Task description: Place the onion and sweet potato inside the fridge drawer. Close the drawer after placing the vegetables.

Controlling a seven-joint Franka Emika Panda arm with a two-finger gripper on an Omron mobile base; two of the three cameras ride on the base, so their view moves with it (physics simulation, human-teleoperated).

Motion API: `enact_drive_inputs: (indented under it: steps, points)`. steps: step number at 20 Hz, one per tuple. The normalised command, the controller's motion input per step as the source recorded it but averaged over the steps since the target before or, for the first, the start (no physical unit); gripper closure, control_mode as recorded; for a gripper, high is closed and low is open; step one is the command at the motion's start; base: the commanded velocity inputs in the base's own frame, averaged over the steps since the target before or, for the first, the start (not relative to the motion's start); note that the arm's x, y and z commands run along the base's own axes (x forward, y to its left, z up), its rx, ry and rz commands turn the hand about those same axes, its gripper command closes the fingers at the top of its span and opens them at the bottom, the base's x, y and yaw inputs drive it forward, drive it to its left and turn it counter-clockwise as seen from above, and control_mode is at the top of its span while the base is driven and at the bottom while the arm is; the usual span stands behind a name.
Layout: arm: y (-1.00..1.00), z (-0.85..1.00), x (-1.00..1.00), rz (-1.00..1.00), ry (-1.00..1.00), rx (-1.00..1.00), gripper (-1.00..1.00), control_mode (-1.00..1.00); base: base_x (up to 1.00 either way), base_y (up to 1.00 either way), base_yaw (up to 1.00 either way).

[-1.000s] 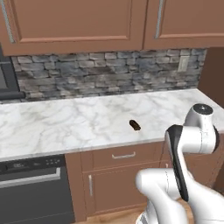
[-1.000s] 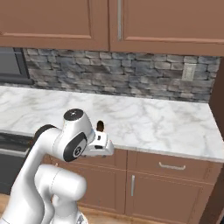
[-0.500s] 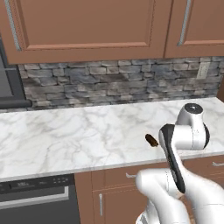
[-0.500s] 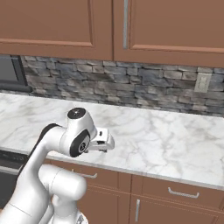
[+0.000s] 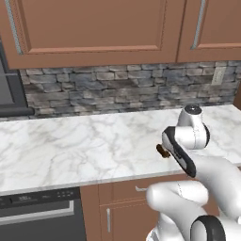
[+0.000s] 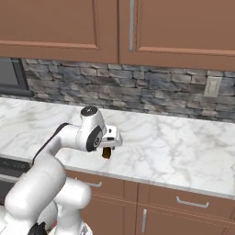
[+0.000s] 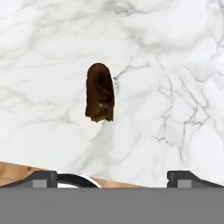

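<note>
The sweet potato (image 7: 100, 92) is a dark brown oval lump lying alone on the white marble counter (image 7: 175, 65). It also shows close to the counter's front edge as the sweet potato (image 5: 163, 150) and, just under the hand, as the sweet potato (image 6: 107, 153). My gripper (image 7: 116, 178) hangs above the counter's front edge, a little short of the lump. It is open, its dark fingertips (image 7: 43, 177) set wide apart with nothing between them. The hand (image 6: 110, 139) points down over the lump. The onion and the fridge drawer are out of view.
The marble counter (image 5: 70, 146) runs left and right under brown wall cabinets (image 5: 94, 28) and a stone backsplash (image 6: 151, 92). Below it are brown drawers with silver handles (image 6: 189, 202) and a dark appliance (image 5: 37, 212) at the left. A wall outlet (image 6: 210, 86) sits at the right.
The whole picture has shifted, so the base has driven and both views moved with it. The sweet potato now lies nearer the hand. The jaws have stayed open.
</note>
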Motion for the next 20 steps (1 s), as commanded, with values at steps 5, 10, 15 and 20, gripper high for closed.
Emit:
enact_drive_inputs:
  steps: [5,10,15,20]
  points:
    - [0.24,-0.26,0.42,0.00,0.06,-0.03,-1.00,-1.00,0.00,0.00,0.00]
    - [0.07,-0.29,0.37,0.00,0.00,0.00,-1.00,-1.00,0.00,0.00,0.00]
    - [0.00,-0.45,0.26,0.00,0.00,0.00,-1.00,-1.00,0.00,0.00,0.00]
    - [0.00,-0.43,0.22,0.00,0.02,-0.01,-1.00,-1.00,0.00,0.00,0.00]
